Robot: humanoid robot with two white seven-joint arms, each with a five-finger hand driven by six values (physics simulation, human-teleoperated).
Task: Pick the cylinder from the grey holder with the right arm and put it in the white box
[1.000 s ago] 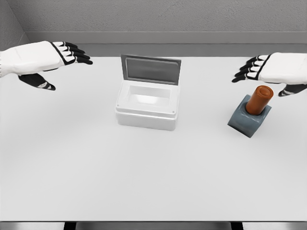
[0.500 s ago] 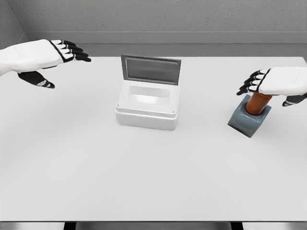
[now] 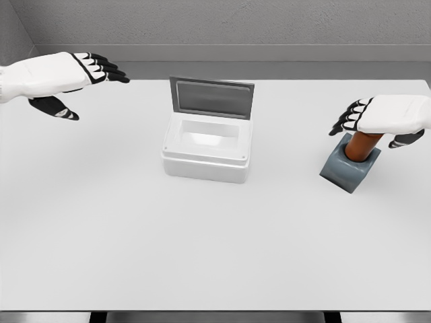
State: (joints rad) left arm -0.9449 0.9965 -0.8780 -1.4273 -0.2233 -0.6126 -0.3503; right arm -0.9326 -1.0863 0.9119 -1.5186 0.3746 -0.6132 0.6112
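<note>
Grey holder (image 3: 348, 171) at worktop (image 3: 202, 249) right, brown cylinder (image 3: 361, 145) upright in it, directly under right hand (image 3: 390, 114); fingers (image 3: 347, 118) apart, not yet gripping. White box (image 3: 207, 147) open, leftward mid-worktop. Left hand (image 3: 50, 74) far left, fingers spread, idle

A broad white surface (image 3: 202, 256) fills most of the view, smooth and evenly lit. Behind the surface's far edge rises a grey textured wall (image 3: 236, 20), with a paler ledge (image 3: 269, 52) along its foot. Below the surface's near edge lies a dark strip.
</note>
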